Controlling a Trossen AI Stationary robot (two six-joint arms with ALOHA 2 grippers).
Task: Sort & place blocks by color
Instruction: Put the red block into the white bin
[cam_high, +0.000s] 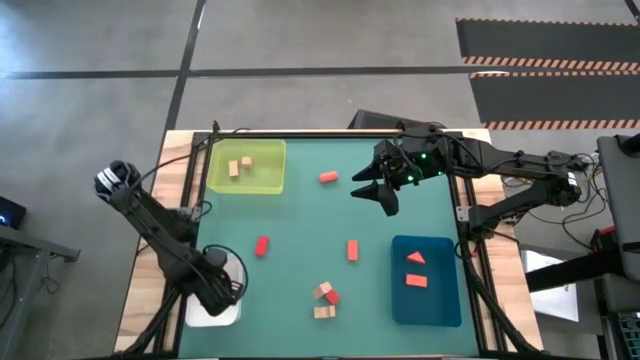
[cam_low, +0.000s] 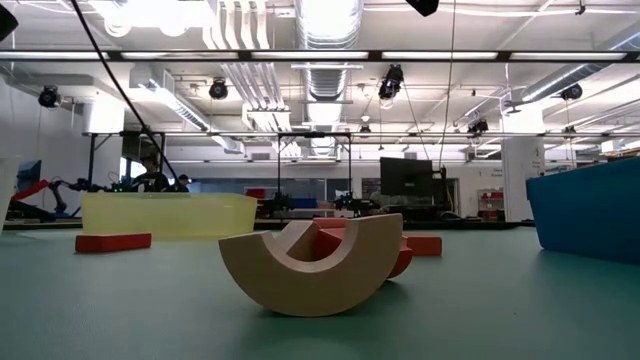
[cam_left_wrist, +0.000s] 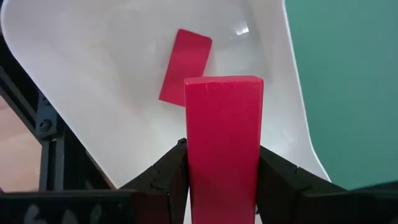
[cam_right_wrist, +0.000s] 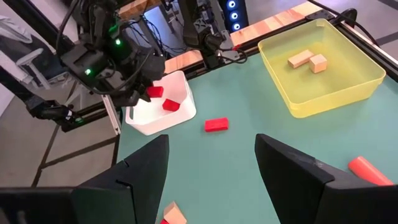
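White tray (cam_left_wrist: 93, 74) holds one red block (cam_left_wrist: 185, 65); left pincer (cam_left_wrist: 222, 165) grips another (cam_left_wrist: 224, 143)

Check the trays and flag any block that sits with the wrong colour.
Nothing stands out. The yellow-green tray holds only tan blocks, the blue tray only orange-salmon ones, and the white tray one deep red bar. The left gripper holds another red bar above it.
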